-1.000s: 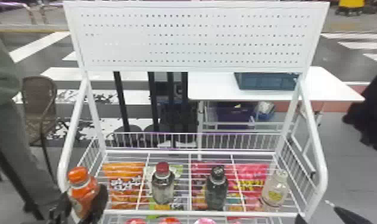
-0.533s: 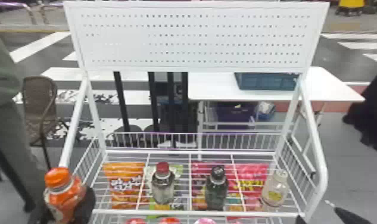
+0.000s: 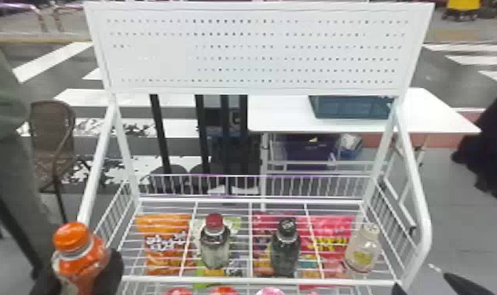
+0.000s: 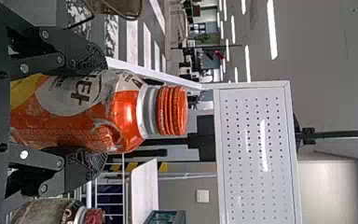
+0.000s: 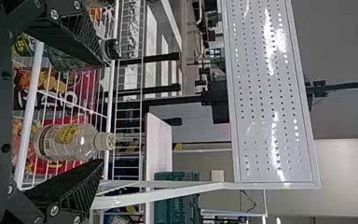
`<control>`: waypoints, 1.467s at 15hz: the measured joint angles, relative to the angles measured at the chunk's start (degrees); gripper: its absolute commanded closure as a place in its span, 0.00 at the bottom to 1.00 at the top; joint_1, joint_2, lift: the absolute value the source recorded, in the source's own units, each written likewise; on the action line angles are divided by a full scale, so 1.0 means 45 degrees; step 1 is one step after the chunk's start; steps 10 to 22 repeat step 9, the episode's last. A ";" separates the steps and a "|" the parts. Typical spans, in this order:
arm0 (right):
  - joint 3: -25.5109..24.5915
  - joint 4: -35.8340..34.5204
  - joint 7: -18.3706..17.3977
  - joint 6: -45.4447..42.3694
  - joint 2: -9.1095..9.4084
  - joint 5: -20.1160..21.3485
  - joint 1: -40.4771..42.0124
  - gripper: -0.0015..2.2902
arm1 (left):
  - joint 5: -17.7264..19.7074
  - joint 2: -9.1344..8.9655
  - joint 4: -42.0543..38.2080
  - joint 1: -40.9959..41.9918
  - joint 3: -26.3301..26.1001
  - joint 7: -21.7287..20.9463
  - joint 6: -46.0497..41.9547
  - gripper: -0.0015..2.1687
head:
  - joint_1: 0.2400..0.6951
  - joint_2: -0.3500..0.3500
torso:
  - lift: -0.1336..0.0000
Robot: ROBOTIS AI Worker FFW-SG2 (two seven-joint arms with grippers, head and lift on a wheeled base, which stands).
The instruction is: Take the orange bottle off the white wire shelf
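At the head view's lower left, my left gripper (image 3: 80,274) is shut on the orange bottle (image 3: 81,255), which stands nearly upright outside the left front of the white wire shelf (image 3: 235,280). In the left wrist view, the fingers of my left gripper (image 4: 86,112) press both sides of the orange bottle (image 4: 121,114) below its orange cap. My right gripper (image 3: 420,284) is at the head view's lower right, by the shelf's front right corner. In the right wrist view, my right gripper (image 5: 100,114) has its fingers wide apart, nothing held between them.
On the shelf stand a red-capped bottle (image 3: 215,241), a dark bottle (image 3: 285,247) and a clear bottle (image 3: 362,248). Snack bags (image 3: 165,243) show beneath the wires. The shelf's left side tube (image 3: 96,168) rises close to the orange bottle. Behind is a white table (image 3: 282,117).
My left gripper has carried the orange bottle leftward and toward the robot, from the shelf's front left corner to outside its frame. The right gripper and the other bottles have stayed put.
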 measured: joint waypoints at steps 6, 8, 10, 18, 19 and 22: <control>0.0009 0.0021 0.0000 0.0000 0.0014 -0.0019 -0.0046 0.07 | 0.0167 -0.0051 0.0023 -0.0041 0.0040 -0.0097 -0.0006 0.41 | 0.57 0.50 | 1.00; 0.0010 0.0044 0.0000 0.0000 0.0022 -0.0019 -0.0061 0.07 | 0.0182 -0.0065 0.0025 -0.0042 0.0051 -0.0093 -0.0031 0.41 | 0.57 0.50 | 1.00; 0.0011 0.0053 0.0004 0.0000 0.0023 -0.0019 -0.0068 0.07 | 0.0179 -0.0069 0.0024 -0.0042 0.0052 -0.0092 -0.0039 0.41 | 0.57 0.50 | 1.00; 0.0011 0.0053 0.0004 0.0000 0.0023 -0.0019 -0.0068 0.07 | 0.0179 -0.0069 0.0024 -0.0042 0.0052 -0.0092 -0.0039 0.41 | 0.57 0.50 | 1.00; 0.0011 0.0053 0.0004 0.0000 0.0023 -0.0019 -0.0068 0.07 | 0.0179 -0.0069 0.0024 -0.0042 0.0052 -0.0092 -0.0039 0.41 | 0.57 0.50 | 1.00; 0.0011 0.0053 0.0004 0.0000 0.0023 -0.0019 -0.0068 0.07 | 0.0179 -0.0069 0.0024 -0.0042 0.0052 -0.0092 -0.0039 0.41 | 0.57 0.50 | 1.00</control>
